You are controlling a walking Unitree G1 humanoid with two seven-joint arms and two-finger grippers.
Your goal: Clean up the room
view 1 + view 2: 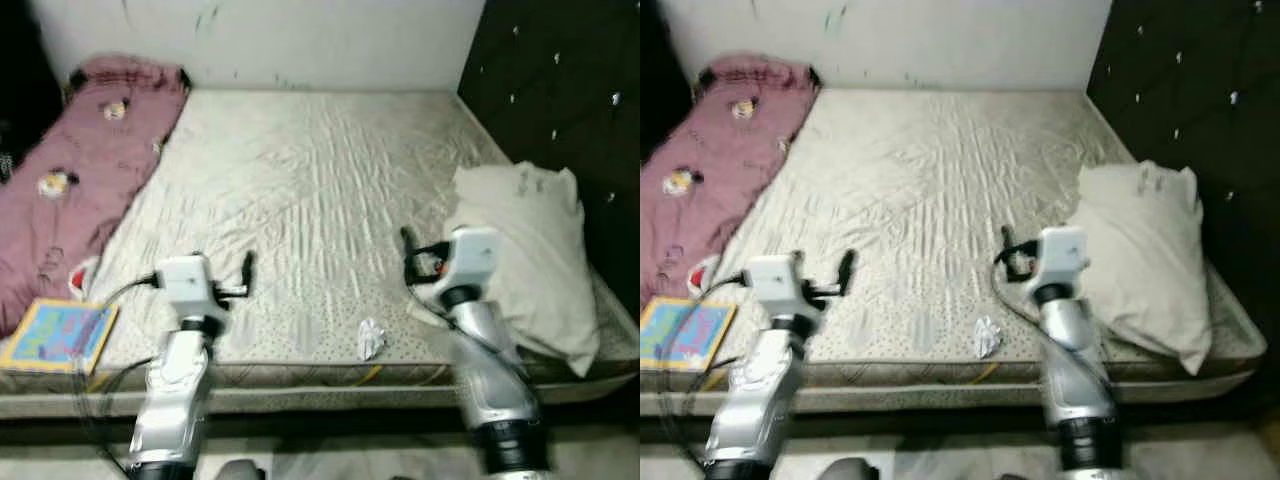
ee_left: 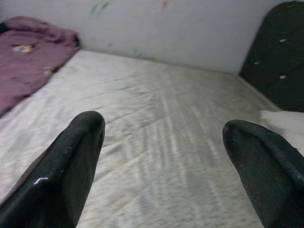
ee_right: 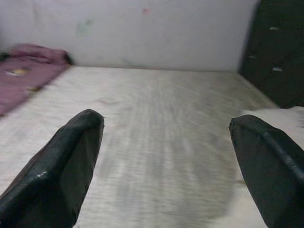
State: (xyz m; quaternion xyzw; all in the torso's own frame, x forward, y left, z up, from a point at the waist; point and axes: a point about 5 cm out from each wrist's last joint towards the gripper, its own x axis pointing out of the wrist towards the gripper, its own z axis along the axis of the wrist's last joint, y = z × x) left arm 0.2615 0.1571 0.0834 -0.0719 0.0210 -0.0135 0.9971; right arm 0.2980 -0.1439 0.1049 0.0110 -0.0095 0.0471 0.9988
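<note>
Near the front edge of the bed (image 1: 300,180), a small crumpled white piece of paper (image 1: 371,339) lies on the pale wrinkled sheet, between the two arms and closer to the right one. The right gripper (image 3: 166,137) is held high above the sheet, well away from the paper, its two black fingers (image 3: 61,166) spread wide apart with nothing between them. The left gripper (image 2: 164,142) hovers over the sheet toward the bed's left side, its fingers (image 2: 66,166) likewise wide apart and empty. A cream pillow (image 1: 530,250) rests at the right side of the bed against a dark tufted headboard (image 1: 560,90), just beside the right arm. Along the left side lies a rumpled pink blanket (image 1: 80,170) with small cartoon prints. At the front left corner sits a colourful book (image 1: 58,335), blue and yellow on its cover; any writing on it is too blurred to read. A white wall (image 1: 260,40) stands behind the bed.
</note>
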